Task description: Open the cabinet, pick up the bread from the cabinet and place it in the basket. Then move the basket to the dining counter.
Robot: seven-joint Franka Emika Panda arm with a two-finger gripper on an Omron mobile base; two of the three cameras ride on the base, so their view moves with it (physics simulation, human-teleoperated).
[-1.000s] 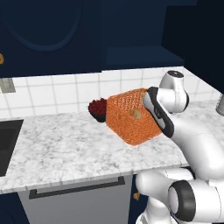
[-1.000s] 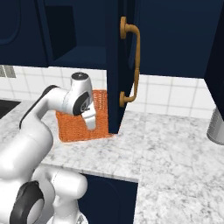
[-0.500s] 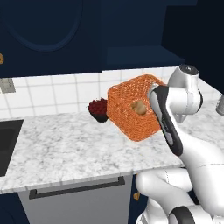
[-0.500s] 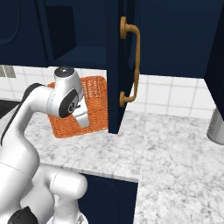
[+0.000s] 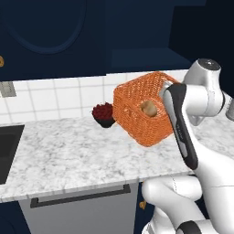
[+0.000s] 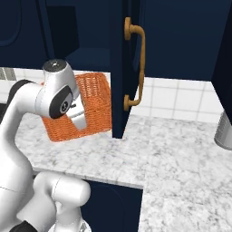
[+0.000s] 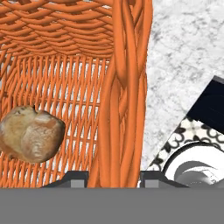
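The orange basket (image 5: 137, 119) hangs tilted above the marble worktop (image 5: 68, 155), clear of its surface. My gripper (image 7: 111, 177) is shut on the basket's braided rim (image 7: 124, 96), one fingertip (image 7: 76, 178) inside the wall and the other outside. The bread (image 5: 148, 108) lies inside the basket; in the hand view the bun (image 7: 30, 133) rests on the slatted bottom. From the right base view the basket (image 6: 95, 102) shows behind my arm, just left of the open navy cabinet door (image 6: 118, 68) with its brass handle (image 6: 136, 63). The dining counter is out of view.
A dark bowl of red berries (image 5: 103, 114) stands on the worktop by the tiled wall, left of the basket. A sink (image 5: 7, 151) is at the far left. A metal canister (image 6: 224, 131) stands at the right edge. The open door juts out over the worktop.
The arm has risen and lifted the basket off the worktop, tilting it, with the bread still inside. The grip on the rim is unchanged.
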